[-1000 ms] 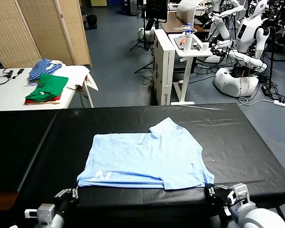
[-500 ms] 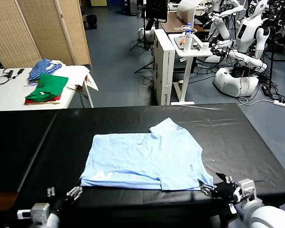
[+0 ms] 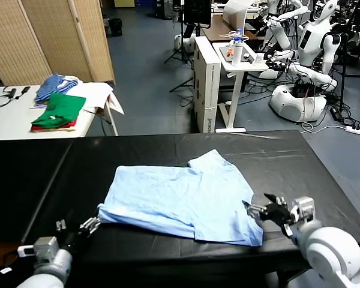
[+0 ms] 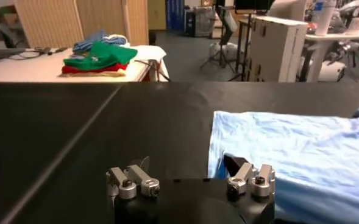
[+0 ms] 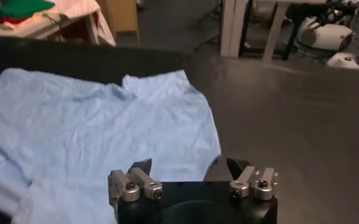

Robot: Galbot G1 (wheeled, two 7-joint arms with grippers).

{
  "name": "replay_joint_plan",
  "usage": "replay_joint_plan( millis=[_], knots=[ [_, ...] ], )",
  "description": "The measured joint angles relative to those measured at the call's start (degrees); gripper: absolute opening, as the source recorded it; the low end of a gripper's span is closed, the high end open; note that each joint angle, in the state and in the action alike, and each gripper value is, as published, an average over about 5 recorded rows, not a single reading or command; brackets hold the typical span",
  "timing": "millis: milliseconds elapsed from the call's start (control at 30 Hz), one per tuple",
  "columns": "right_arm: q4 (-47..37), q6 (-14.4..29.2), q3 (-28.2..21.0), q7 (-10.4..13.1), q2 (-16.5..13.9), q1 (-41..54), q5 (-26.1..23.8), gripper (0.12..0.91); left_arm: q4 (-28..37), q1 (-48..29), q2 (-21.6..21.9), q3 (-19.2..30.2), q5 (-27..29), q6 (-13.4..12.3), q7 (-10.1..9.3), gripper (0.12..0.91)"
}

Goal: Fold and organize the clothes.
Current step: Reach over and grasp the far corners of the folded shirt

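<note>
You had both the left gripper [image 3: 90,226] and right gripper [image 3: 265,212] fingers spread apart at the T-shirt's [image 3: 180,201] near corners on the counter [image 3: 300,174], seemingly poised to re-grip for another fold.

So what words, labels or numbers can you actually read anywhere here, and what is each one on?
No text here can be read.
White cabinet: a small dark marking low on its front, too small to read.
Bottle on the white stand behind it: label blurred, unreadable.
Pale blue T-shirt: no print shows on the side that faces up.
</note>
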Motion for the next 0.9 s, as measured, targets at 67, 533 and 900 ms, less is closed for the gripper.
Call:
replay_joint_plan(
  millis=[67,533,900],
  knots=[
    [-0.7,0.0,0.0,-0.3,-0.2,0.5,0.0,0.907,-0.4,0.8,0.4,0.1,0.5,0.7,-0.09,0.907],
    [-6.8,0.0,-4.6,-1.3,0.9,8.3,-0.3,0.907,-7.3,9.0,1.0,-1.8,-4.0,1.4,0.02,0.907],
    [-14.3,0.0,-15.5,0.2,3.5,22.7,-0.3,0.907,0.1,-7.5,8.3,0.2,-19.6,2.3,-3.06,0.907]
  ],
)
